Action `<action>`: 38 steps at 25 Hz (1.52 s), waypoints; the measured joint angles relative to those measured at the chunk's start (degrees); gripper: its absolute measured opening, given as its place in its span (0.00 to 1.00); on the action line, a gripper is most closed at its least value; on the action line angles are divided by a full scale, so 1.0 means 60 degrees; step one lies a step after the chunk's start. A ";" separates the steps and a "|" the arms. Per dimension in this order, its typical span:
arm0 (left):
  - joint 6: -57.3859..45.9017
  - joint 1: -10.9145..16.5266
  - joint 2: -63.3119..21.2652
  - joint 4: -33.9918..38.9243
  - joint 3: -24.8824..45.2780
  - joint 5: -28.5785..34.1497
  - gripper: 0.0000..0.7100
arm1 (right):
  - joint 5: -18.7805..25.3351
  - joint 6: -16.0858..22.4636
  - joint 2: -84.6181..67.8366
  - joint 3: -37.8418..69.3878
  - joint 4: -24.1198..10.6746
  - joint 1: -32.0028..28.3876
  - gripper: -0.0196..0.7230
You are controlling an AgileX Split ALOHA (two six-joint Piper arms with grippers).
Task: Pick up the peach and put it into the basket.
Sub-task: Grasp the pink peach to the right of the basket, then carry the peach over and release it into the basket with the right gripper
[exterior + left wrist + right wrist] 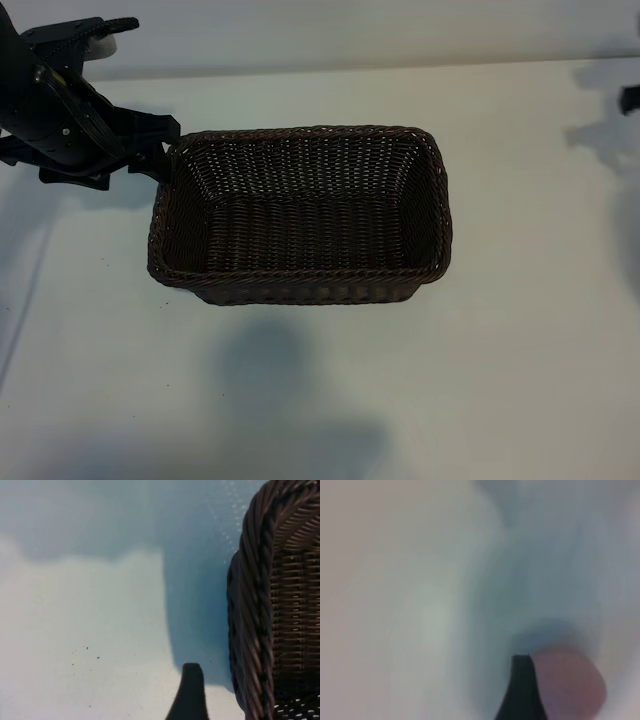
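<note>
Both pincers first. We see the left gripper [160, 150] at the basket's [300, 290] upper-left corner in the exterior view, its black fingers just beside the braided rim; whether they touch the wicker we cannot tell. In its own wrist view only one dark fingertip [190, 692] shows, standing over the white table [90, 630] next to the basket's outer wall, so the jaws read as spread wide and hold nothing we can see.

Of the right arm we find only a dark sliver [630, 98] at the far right edge of the exterior view. The right wrist view is heavily smeared; one dark finger [522, 690] shows with the pale-pink peach [570, 685] right against it. We cannot tell whether the peach is gripped or merely lies beside that finger on the table.

We see nothing inside the basket, which sits flat near the table's middle, well apart from the right arm.

We can read no brand, label or writing anywhere.
</note>
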 joint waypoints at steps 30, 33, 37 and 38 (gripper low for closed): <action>0.0000 0.0000 0.0000 0.0178 0.0000 0.0000 0.84 | -0.3218 0.0228 -0.1035 0.3994 0.1092 -0.1221 0.08; 0.0000 0.0000 0.0000 0.0187 0.0000 0.0000 0.84 | -0.3065 0.0220 -0.1689 0.3994 0.1146 -0.1167 0.08; 0.0000 0.0000 0.0000 0.0187 0.0000 0.0000 0.84 | -0.2617 0.0197 -0.2750 0.3688 0.1263 -0.1167 0.08; 0.0000 0.0000 0.0000 0.0187 0.0000 0.0000 0.84 | -0.2488 0.0189 -0.2950 0.3529 0.1297 -0.1167 0.08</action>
